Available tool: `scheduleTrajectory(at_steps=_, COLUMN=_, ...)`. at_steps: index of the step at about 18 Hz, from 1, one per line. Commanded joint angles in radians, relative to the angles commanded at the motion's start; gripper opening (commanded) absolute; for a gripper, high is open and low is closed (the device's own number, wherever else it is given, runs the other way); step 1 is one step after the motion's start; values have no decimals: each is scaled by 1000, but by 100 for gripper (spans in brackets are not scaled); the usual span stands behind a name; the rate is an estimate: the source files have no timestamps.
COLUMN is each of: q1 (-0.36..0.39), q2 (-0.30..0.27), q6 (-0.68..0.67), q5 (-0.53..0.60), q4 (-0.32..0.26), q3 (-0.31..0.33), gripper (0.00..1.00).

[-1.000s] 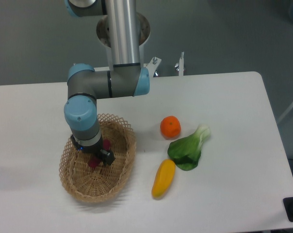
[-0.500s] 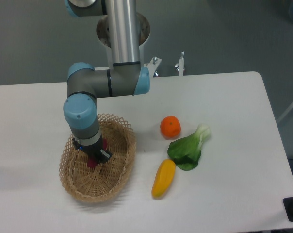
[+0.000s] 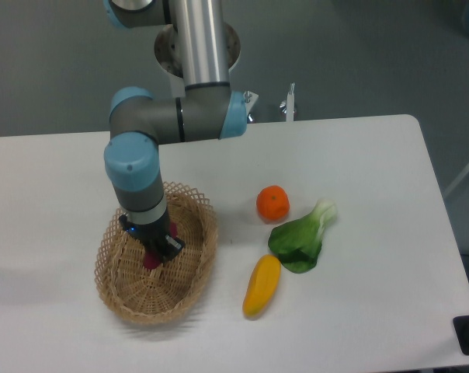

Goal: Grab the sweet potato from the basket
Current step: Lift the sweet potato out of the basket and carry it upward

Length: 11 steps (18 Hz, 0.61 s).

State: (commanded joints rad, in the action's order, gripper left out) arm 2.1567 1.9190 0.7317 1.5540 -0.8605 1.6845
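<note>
I am working the lift step: the hand (image 3: 158, 247) is rising from inside the basket (image 3: 197, 273), closed on the potato (image 3: 151, 261). I cannot tell whether the grip is firm. Next I am judging: confirm grip, then keep lifting straight up.

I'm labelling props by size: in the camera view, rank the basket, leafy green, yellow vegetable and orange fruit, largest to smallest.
1. basket, clearly largest.
2. leafy green and yellow vegetable: these look alike in extent, so I won't rank them.
3. orange fruit, smallest.
</note>
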Motion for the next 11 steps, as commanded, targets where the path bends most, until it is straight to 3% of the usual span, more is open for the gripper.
scheduleTrajectory(at_steps=5, q1=107, q2=-17, q6=47, q5=-32, q4=-38, q3=-87, gripper=29)
scheduleTrajectory(at_steps=11, q1=284, q2=-67, q6=236, q5=-78, q4=-126, q3=-123, gripper=29)
